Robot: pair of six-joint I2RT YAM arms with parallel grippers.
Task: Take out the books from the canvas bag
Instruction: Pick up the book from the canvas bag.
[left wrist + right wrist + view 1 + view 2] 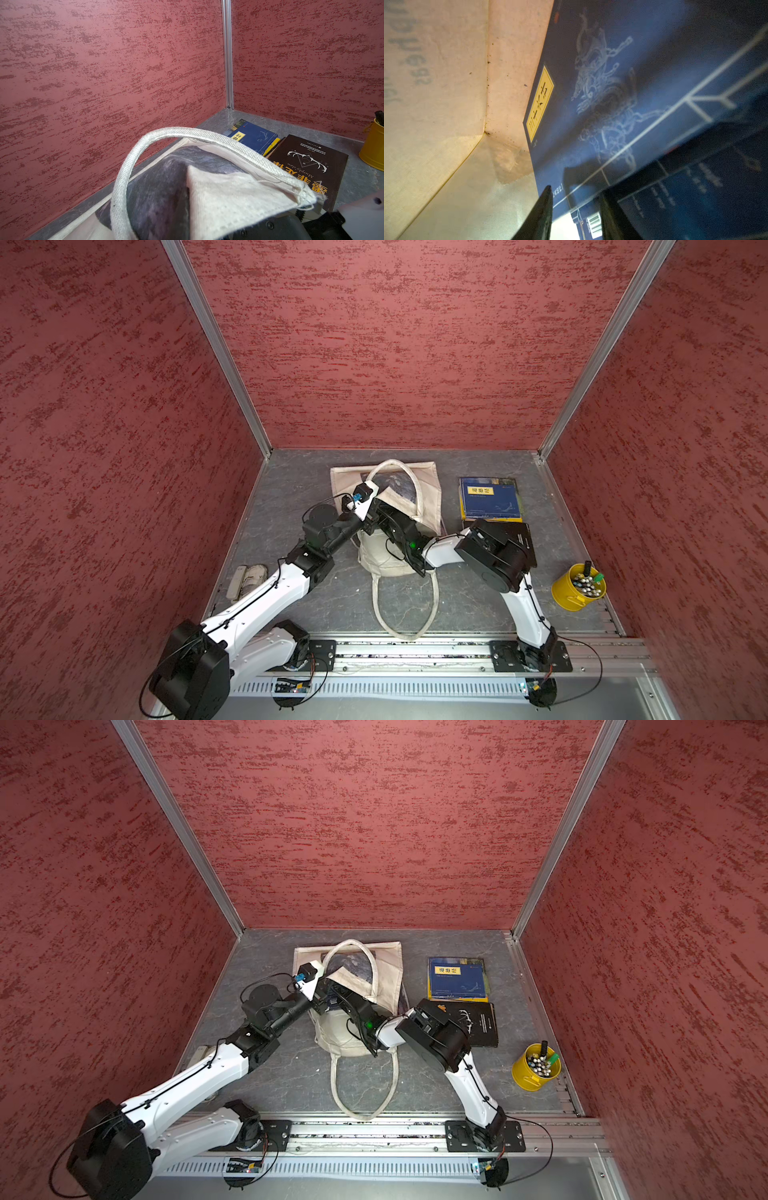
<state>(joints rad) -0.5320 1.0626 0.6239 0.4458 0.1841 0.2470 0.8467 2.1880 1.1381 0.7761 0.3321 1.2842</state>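
Observation:
The cream canvas bag (386, 560) (349, 1042) lies mid-table with its mouth towards the arms. My left gripper (375, 508) is shut on the bag's upper rim and holds that canvas (228, 197) up; its jaws are hidden under the cloth. My right gripper (576, 192) is inside the bag, out of sight in both top views. Its jaws stand apart on either side of the edge of a navy book (612, 83) with a yellow label, and a second dark book (695, 197) lies beneath. Outside the bag lie a navy book (490, 497) (255, 137) and a black book (478, 1023) (307, 166).
A yellow bucket (578, 587) (536, 1067) of pens stands at the right edge. Pale cloth-like items (247, 578) lie at the left edge. One bag handle (405, 614) loops towards the front rail, and the other handle (124, 176) arches over the bag. Red walls enclose three sides.

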